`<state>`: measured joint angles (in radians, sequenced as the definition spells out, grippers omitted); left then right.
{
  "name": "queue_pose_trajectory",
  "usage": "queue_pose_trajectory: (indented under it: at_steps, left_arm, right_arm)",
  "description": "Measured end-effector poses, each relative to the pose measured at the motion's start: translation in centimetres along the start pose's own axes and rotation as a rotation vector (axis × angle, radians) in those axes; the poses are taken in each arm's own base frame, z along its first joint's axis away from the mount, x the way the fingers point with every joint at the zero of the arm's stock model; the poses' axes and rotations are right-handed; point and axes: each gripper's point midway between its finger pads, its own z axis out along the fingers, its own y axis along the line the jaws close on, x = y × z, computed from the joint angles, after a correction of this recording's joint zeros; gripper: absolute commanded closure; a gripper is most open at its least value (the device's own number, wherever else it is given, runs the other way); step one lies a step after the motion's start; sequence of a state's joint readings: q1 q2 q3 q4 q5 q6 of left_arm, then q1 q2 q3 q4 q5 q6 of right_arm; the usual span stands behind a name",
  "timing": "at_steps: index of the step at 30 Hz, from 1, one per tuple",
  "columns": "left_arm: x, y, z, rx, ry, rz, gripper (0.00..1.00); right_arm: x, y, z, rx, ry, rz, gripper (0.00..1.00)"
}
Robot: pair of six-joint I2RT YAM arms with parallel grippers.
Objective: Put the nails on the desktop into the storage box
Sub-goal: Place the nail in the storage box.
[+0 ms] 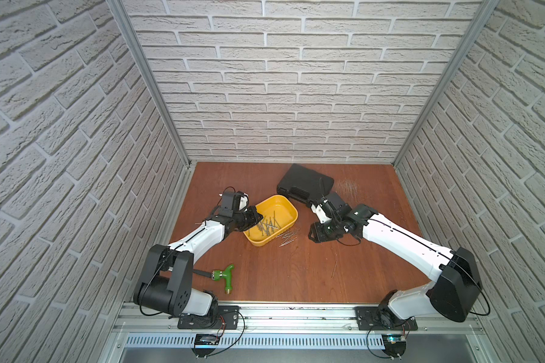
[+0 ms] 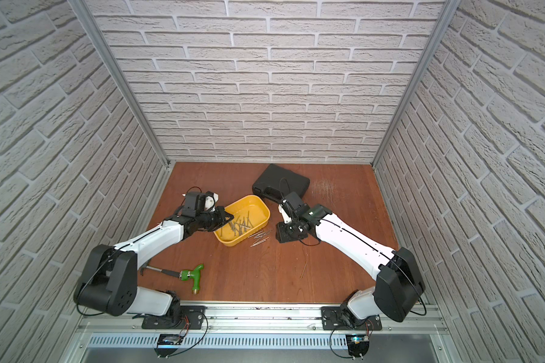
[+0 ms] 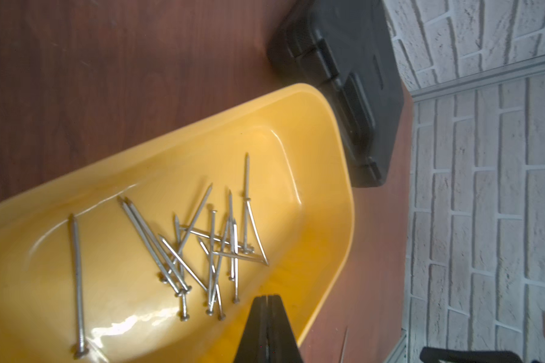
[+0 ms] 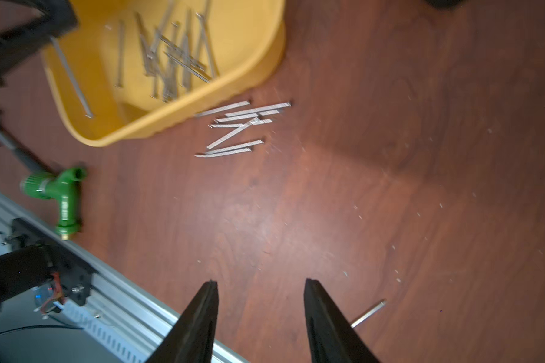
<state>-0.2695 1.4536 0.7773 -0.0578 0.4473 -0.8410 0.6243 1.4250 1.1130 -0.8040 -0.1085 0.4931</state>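
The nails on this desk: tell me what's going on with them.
Nails are being cleared off the desktop into the yellow storage box. A dozen or more nails already lie in it. The left gripper is over the box's edge, fingers shut, most likely on a nail. The right gripper hangs above bare wood, fingers open and empty. A small cluster of nails lies on the wood right beside the box, and a single nail lies alone farther from it.

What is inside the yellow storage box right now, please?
Crossed nails lie piled on the storage box floor, one apart. The shut left fingers cover part of its wall; anything beneath the pile is hidden.
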Motion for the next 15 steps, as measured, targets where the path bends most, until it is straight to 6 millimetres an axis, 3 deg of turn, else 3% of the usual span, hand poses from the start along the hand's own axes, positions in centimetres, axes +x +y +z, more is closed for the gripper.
queue_pose_trajectory:
  at_steps: [8, 15]
  left_arm:
    - [0.0, 3.2, 1.6, -0.122, -0.009, 0.001, 1.00]
    - [0.4, 4.9, 2.3, -0.188, 0.004, 0.003, 0.93]
  right_arm:
    - [5.2, -4.6, 1.1, 0.153, 0.062, 0.123, 0.51]
    - [8.5, -6.3, 2.2, 0.245, 0.095, 0.219, 0.52]
